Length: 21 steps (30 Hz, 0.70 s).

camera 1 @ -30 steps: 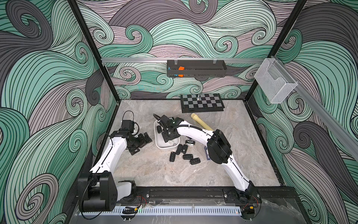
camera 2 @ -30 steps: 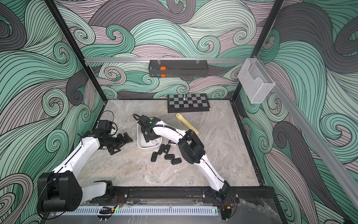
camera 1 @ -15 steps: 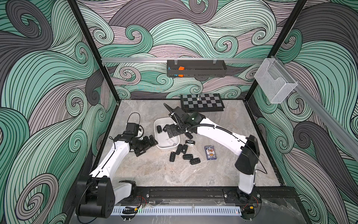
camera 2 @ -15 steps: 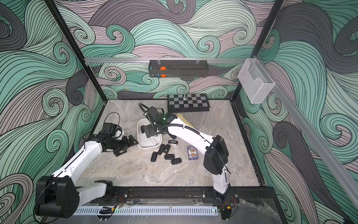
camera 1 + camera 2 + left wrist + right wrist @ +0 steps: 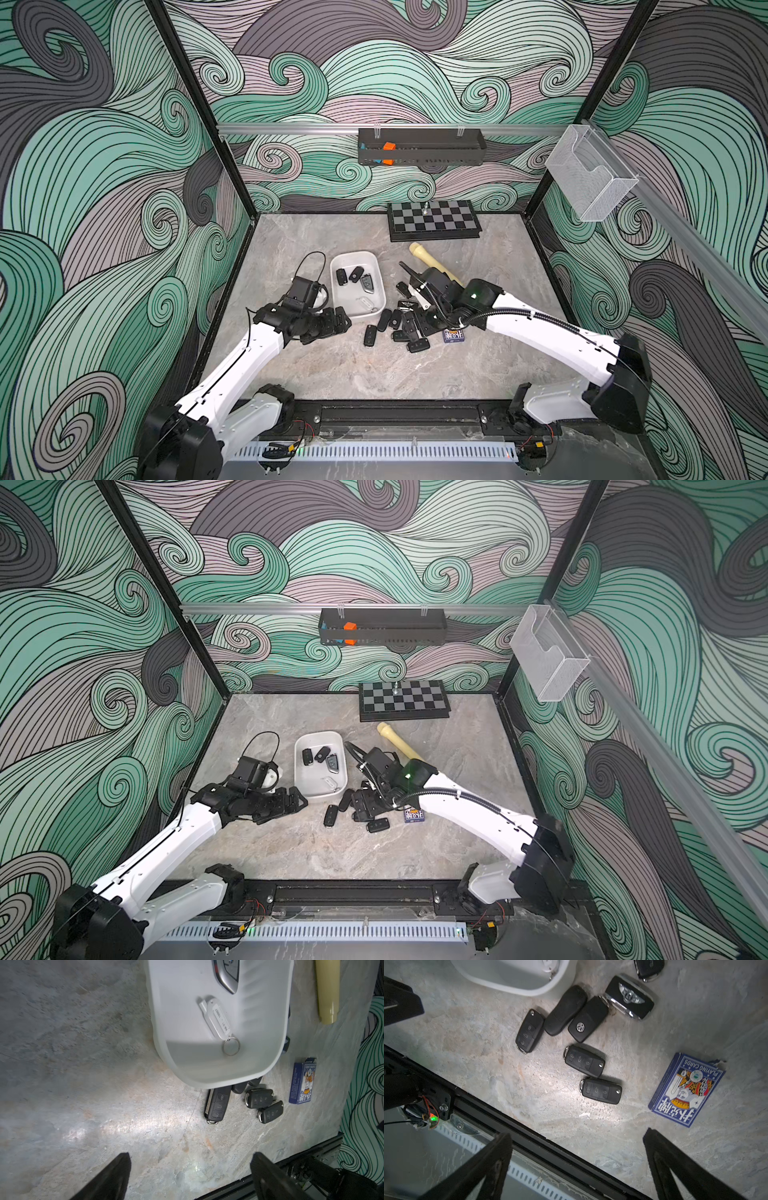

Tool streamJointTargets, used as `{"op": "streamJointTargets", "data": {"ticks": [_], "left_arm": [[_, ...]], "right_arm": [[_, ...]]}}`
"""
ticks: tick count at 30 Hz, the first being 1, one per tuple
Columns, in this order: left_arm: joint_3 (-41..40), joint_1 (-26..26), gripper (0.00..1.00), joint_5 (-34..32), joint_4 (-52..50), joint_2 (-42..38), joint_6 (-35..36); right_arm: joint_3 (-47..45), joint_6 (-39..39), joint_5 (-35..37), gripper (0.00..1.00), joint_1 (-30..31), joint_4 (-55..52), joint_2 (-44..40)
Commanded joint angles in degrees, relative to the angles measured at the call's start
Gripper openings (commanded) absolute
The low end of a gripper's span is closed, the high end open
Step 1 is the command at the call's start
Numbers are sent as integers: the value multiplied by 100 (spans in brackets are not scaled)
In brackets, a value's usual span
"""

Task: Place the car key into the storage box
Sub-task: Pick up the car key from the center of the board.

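Both pincers are released and empty. Your right pincer (image 5: 577,1134) hangs spread above the loose keys on the desk (image 5: 332,374), and your left pincer (image 5: 190,1155) stands spread just off the near corner of the storage box (image 5: 351,305). The box sits left of centre, with three dark keys at its 12 o'clock end and a white tagged key (image 5: 218,1020) toward 6 o'clock. The loose cluster lies at the box's 4 o'clock. I'd take the car key (image 5: 601,1091) at the cluster's 5 o'clock edge, since its front side is free. Turn the wrist so the jaws close across its narrow width and come straight down. Stay clear of the neighbouring key (image 5: 584,1061) just beside it and of the pack of playing cards (image 5: 685,1088) at its 3 o'clock. Lift well over the box wall and let go low over bare floor inside, so nothing bounces out. Keep your left arm out of that path. In both top views the right wrist covers its own pincer and part of the cluster, so you can't read its height above the desk there. One key (image 5: 650,968) is cut off at the right wrist view's edge. The box rim hides parts of the keys tucked against it, and the cream flashlight's near end vanishes behind the right arm.
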Motion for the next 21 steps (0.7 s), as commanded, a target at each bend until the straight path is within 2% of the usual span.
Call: {"op": "streamJointTargets", "data": {"ticks": [1,7,13,21], "left_arm": [[-190,-422,90,-669,267,-123,-367],[-367,-1127,85,-1364,701,-59,-783],[-185,-1799,82,-1979,992,486,-950],[140,-2146,82,-2088,1223,1330,-984]], "right_arm": [[-420,352,-268,99,-35,145,-276],[-903,393,-446,99,-130,246,-496],[-1091,248,-484,99,-273,312,-686],[-1326,212,-608,99,-564,321,-1024]]}}
